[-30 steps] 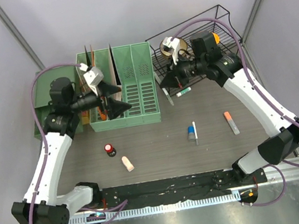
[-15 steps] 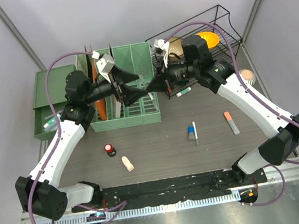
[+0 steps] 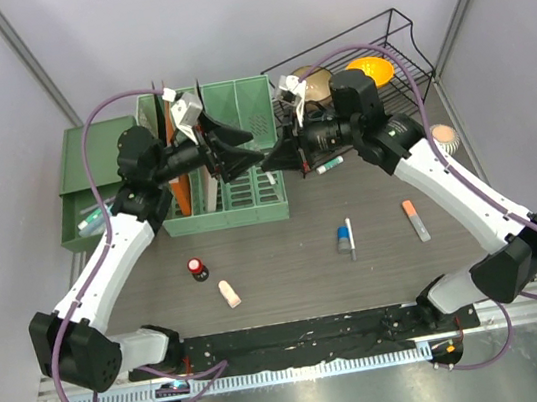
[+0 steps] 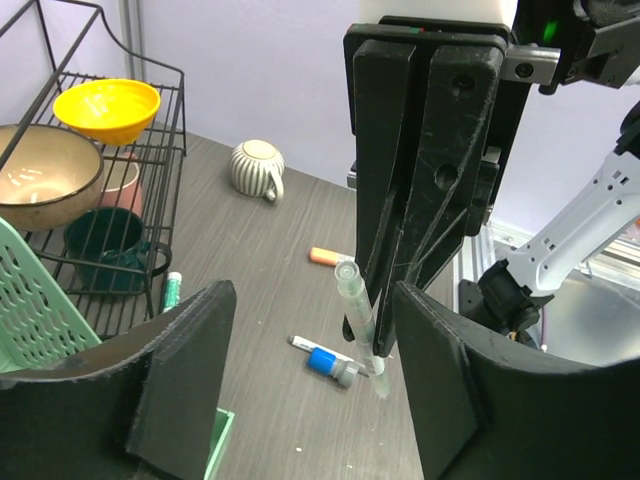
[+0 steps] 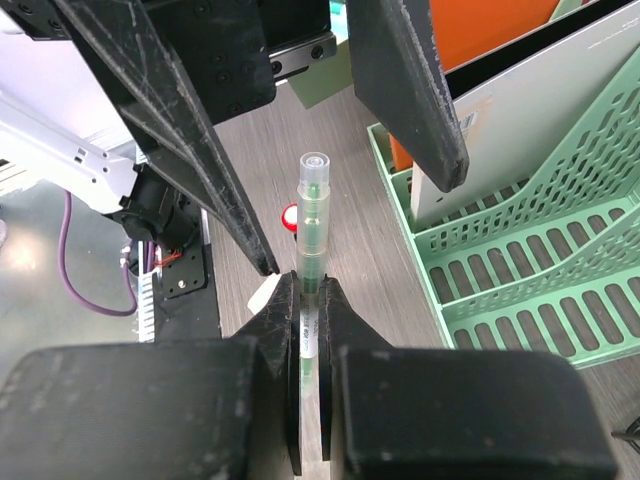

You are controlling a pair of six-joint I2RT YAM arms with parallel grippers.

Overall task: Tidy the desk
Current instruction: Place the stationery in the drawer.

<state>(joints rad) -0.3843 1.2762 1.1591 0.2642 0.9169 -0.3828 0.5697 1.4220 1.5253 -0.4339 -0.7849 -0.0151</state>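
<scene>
2 grippers (image 4: 312, 300) (image 5: 310, 295), 1 clear pen (image 5: 313, 215), 1 green file rack (image 3: 257, 194)

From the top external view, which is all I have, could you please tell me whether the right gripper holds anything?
Observer: Yes, the right gripper is shut on a clear pen with a green core.
Operator: Does the left gripper grip it too?
Observer: No; in the left wrist view the left gripper is open, straddling the pen with gaps on either side.
Operator: Which end points at it?
Observer: A blunt, round end.
</scene>
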